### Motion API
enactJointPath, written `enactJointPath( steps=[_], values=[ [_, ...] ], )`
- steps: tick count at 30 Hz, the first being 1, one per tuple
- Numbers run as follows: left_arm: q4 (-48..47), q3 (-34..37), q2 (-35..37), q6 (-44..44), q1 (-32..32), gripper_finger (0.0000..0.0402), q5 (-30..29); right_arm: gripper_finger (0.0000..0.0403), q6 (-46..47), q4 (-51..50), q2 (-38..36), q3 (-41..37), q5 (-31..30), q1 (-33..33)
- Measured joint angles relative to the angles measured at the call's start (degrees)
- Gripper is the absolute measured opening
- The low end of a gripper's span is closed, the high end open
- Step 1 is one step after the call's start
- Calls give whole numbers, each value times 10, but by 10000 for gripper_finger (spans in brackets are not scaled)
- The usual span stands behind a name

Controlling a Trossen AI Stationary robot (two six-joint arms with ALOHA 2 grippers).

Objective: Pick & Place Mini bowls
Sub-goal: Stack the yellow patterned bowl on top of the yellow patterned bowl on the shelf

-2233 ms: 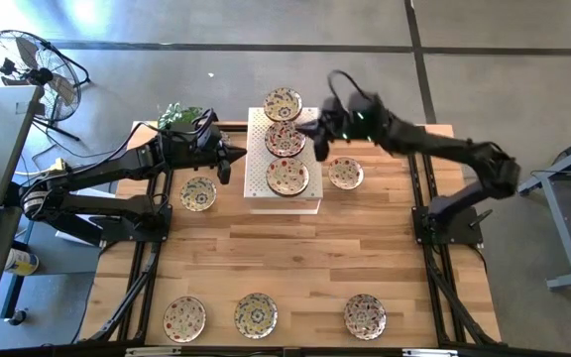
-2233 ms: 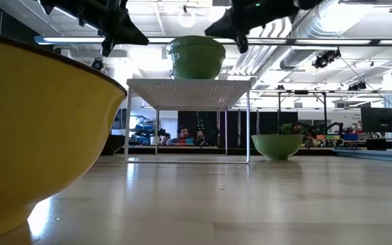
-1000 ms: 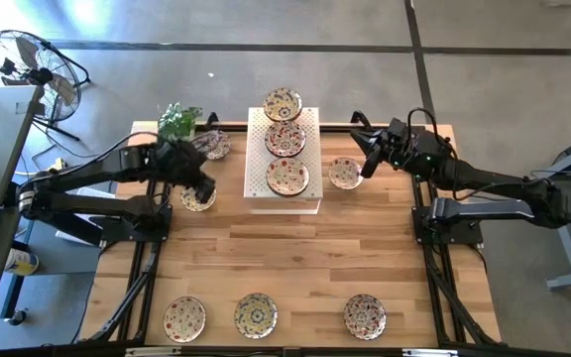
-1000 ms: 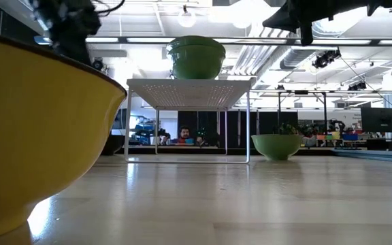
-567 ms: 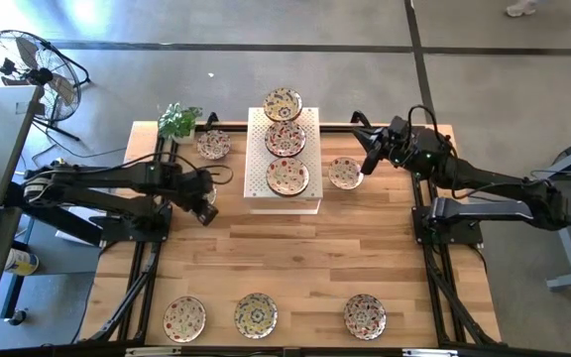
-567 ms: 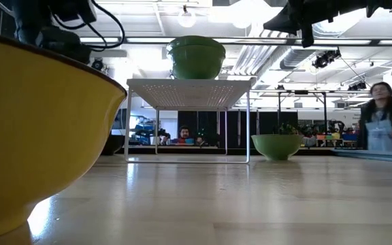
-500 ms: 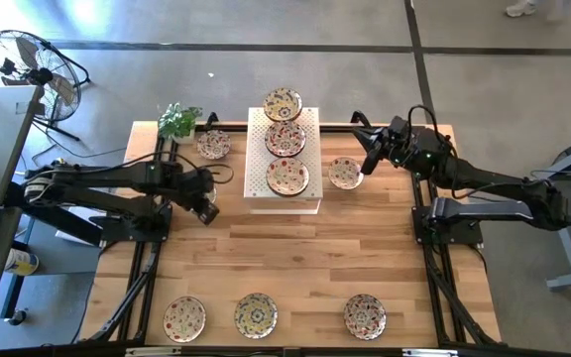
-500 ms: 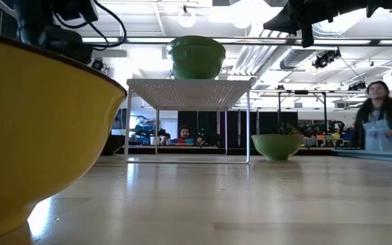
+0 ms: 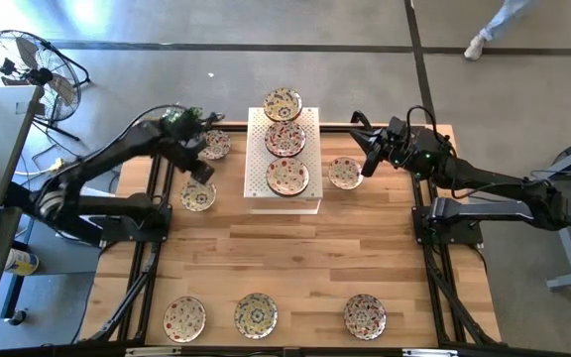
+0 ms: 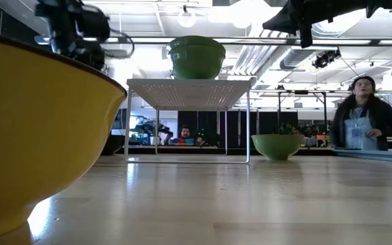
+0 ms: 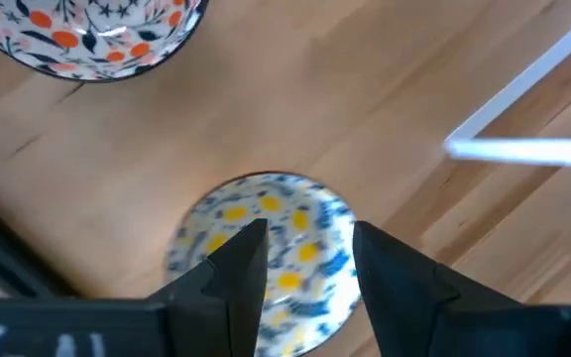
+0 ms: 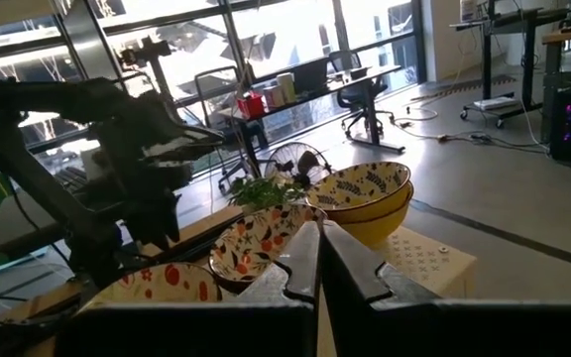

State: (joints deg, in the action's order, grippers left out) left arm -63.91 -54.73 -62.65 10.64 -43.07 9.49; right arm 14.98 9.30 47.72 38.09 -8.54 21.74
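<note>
High view: left gripper [image 9: 198, 171] has come down since prev frame, jaws now open above a blue-and-yellow mini bowl [image 9: 197, 196] near desk [image 9: 295, 253] left edge; right gripper [image 9: 367, 159] unchanged by rear-right bowl [image 9: 344, 173], jaws closed.

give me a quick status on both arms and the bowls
Left gripper open, above blue-yellow bowl on table. Right gripper shut, empty, beside rack. Nothing blocking.

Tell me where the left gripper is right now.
In the high view, the left gripper hangs open left of the white rack, above the yellow-and-blue mini bowl.
</note>
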Motion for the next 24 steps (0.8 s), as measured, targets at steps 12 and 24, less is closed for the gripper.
enactJointPath(
  steps=[12, 24],
  values=[
    [-90, -72, -190, -279, -38, 149, -51, 1, 7, -1, 0, 0, 4, 0],
    [-39, -58, -209, -403, -38, 149, -71, 2, 5, -3, 0, 0, 3, 0]
  ],
)
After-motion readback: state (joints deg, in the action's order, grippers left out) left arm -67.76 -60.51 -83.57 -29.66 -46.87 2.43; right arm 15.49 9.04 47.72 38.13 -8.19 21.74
